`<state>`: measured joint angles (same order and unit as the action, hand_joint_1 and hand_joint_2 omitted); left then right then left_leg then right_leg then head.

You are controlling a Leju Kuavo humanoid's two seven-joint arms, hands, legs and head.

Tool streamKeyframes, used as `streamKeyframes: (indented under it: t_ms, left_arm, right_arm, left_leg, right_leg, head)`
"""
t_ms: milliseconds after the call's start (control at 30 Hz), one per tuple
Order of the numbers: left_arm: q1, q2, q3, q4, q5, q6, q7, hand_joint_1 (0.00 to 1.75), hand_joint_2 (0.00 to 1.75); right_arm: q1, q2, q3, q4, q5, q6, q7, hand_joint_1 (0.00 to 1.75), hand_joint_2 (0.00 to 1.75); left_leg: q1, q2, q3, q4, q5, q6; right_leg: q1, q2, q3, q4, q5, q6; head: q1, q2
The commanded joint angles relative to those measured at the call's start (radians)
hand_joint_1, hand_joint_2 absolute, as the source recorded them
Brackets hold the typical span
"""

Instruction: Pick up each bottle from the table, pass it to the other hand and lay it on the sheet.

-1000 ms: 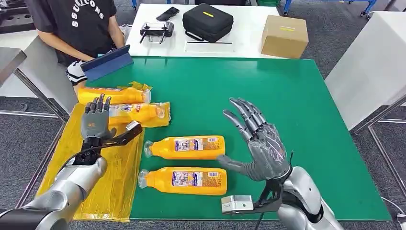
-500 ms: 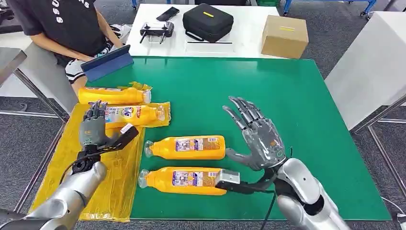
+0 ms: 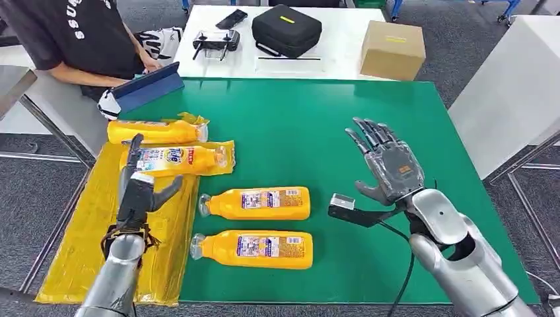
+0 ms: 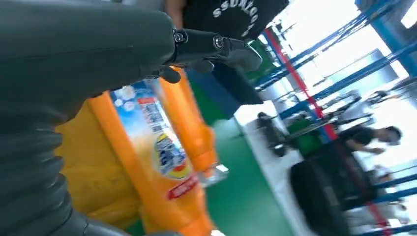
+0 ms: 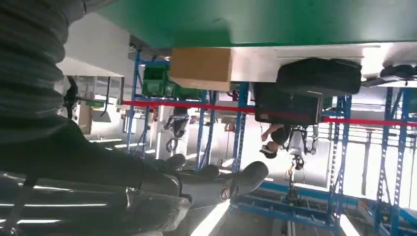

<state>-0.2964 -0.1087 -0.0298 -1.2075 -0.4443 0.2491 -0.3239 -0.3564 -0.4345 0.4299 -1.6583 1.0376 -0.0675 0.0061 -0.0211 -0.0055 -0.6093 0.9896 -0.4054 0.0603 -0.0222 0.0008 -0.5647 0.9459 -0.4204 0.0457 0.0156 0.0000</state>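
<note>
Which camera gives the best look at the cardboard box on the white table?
The head view: the cardboard box sits whole and upright on the white table, right of the black case. The right wrist view shows it upside down. The left wrist view looks at bottles instead.

person's black shirt (image 3: 72,30) | white letters "ssuilcons", partly cut off
</note>
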Motion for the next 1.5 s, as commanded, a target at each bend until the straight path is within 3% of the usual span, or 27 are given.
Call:
streamKeyframes:
  t_ms: [33,267,400,533,700,1000,1167,1500]
  left_arm:
    - [0.040,0.060,0.020,-0.178,0.096,-0.038,-0.006,0.00,1.75]
    - [0.035,0.057,0.014,-0.170,0.101,-0.036,-0.007,0.00,1.75]
    - [0.029,0.044,-0.012,-0.160,0.105,-0.037,-0.007,0.00,1.75]
    - [0.014,0.027,-0.037,-0.141,0.088,-0.026,0.015,0.00,1.75]
    - [0.024,0.029,-0.051,-0.139,0.068,-0.001,0.022,0.00,1.75]
    - [0.031,0.025,-0.040,-0.137,0.062,0.010,0.034,0.00,1.75]
    - [0.018,0.016,-0.039,-0.115,0.064,0.007,0.035,0.00,1.75]
    - [0.013,0.011,-0.036,-0.104,0.064,0.012,0.043,0.00,1.75]
  right_arm:
    - [-0.083,-0.010,0.049,0.142,-0.041,0.037,-0.016,0.00,1.75]
    - [-0.087,-0.007,0.060,0.154,-0.060,0.049,-0.023,0.00,1.75]
    - [-0.045,0.077,0.075,0.216,-0.129,0.037,-0.053,0.00,1.75]
    - [-0.113,0.175,0.115,0.358,-0.192,0.024,-0.074,0.00,1.75]
    - [-0.093,0.252,0.152,0.431,-0.226,-0.009,-0.099,0.00,1.75]
    - [-0.150,0.319,0.187,0.567,-0.272,0.004,-0.125,0.00,1.75]
    - [-0.186,0.345,0.214,0.659,-0.287,-0.011,-0.136,0.00,1.75]
    - [-0.200,0.356,0.242,0.698,-0.269,-0.031,-0.117,0.00,1.75]
  left_leg:
    - [0.001,0.003,0.002,0.000,-0.001,-0.003]
    - [0.001,0.001,0.002,0.000,0.000,-0.003]
    - [0.002,0.001,0.005,-0.001,-0.001,-0.004]
    - [0.002,0.004,0.007,-0.001,-0.001,-0.005]
    - [0.003,0.003,0.005,-0.001,0.000,-0.004]
    - [0.003,0.006,0.010,0.000,-0.003,-0.008]
    - [0.002,0.001,0.005,-0.001,0.000,-0.005]
    - [0.002,0.001,0.004,0.000,0.000,-0.004]
  right_leg:
    - [0.001,0.003,0.001,0.000,0.000,-0.002]
    - [0.000,0.001,0.002,0.000,0.000,-0.002]
    - [0.001,0.000,0.005,-0.002,0.000,-0.003]
    - [0.002,0.003,0.006,-0.001,0.000,-0.004]
    - [0.002,0.002,0.004,-0.002,0.001,-0.003]
    - [0.002,0.006,0.008,0.000,-0.001,-0.005]
    - [0.001,0.001,0.004,0.000,0.000,-0.003]
    - [0.001,0.000,0.004,0.000,-0.001,-0.003]
  head:
    - [0.000,0.000]
    - [0.000,0.000]
    - [0.000,0.000]
    - [0.000,0.000]
    - [0.000,0.000]
    - [0.000,0.000]
    - [0.000,0.000]
    - [0.000,0.000]
